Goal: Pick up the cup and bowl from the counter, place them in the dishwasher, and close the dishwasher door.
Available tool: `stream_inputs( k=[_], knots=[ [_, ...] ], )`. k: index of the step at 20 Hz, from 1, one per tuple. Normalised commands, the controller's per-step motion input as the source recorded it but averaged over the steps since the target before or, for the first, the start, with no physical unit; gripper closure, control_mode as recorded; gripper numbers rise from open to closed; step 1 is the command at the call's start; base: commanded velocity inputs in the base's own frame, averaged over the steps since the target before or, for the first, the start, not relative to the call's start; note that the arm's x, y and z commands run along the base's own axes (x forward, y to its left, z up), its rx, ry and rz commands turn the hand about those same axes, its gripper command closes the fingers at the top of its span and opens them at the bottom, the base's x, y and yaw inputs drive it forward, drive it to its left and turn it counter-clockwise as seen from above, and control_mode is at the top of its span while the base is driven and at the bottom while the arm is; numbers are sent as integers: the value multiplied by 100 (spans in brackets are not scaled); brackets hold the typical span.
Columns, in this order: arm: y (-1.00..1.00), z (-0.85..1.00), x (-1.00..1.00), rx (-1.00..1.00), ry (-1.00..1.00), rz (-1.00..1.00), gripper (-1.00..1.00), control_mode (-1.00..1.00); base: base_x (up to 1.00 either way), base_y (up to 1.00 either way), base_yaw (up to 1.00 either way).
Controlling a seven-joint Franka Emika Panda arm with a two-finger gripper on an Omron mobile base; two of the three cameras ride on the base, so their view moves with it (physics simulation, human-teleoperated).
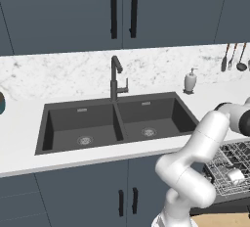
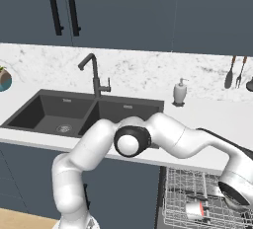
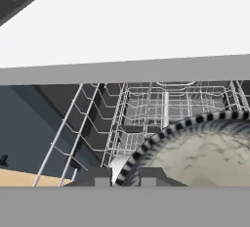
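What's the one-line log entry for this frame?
stage: loading dishwasher | end effector: shut on striped-rim grey bowl, over silver wire rack | metal cup: lying in rack | door: down

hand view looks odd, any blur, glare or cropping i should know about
Hand view: sharp and evenly lit, no glare, but the bowl is cut off by the frame edge at lower right. Left base view: the dishwasher rack is cropped at the right edge. Right base view: flat rendered light, soft shadows.

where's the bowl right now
The round grey bowl with a black-and-white striped rim sits at the hand view's lower right, held at the claw over the silver wire dishwasher rack.
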Motion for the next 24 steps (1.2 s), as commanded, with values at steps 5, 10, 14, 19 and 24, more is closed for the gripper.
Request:
stream_inputs(
  k=[5,10,14,19,24],
  knots=[
    [0,-45,0,0,0,3,100,-100,0,0,0],
    [6,-33,0,0,4,15,100,-100,0,0,0],
    [14,-26,0,0,7,26,100,-100,0,0,0],
    [10,-19,0,0,6,28,100,-100,0,0,0],
    [6,-20,0,0,3,20,100,-100,0,0,0]
  ],
)
